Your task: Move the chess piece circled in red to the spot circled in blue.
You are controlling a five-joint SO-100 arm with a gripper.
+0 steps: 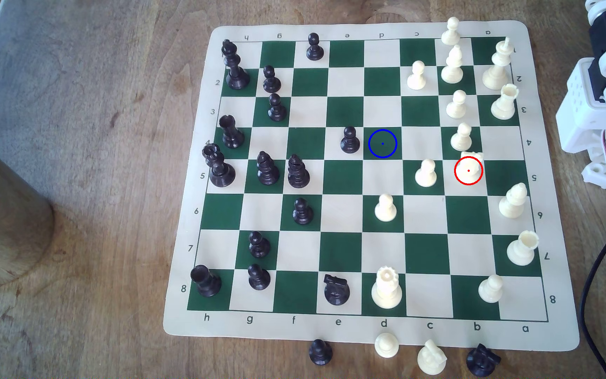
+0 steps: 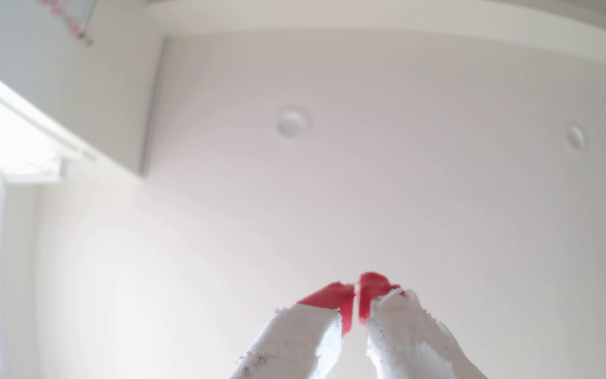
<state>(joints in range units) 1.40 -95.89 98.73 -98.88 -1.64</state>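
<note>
The cream-white knight (image 1: 471,165) is seen standing on a cream square ringed in red, near the exterior view's right edge of the chess board (image 1: 367,29); a white pawn (image 1: 461,137) is placed just behind it on the adjoining green square, and another white pawn (image 1: 426,174) stands beside it toward the exterior view's left. The blue-ringed green square (image 1: 382,143) is found further toward the exterior view's left, one row up, with a black pawn (image 1: 349,140) on the square beside it. The white arm (image 1: 600,91) is folded at the exterior view's right, off the board. In the wrist view the gripper (image 2: 357,291) is pointed at a ceiling (image 2: 403,109); its red-tipped fingers (image 2: 330,295) are brought almost together, nothing being held between them.
</note>
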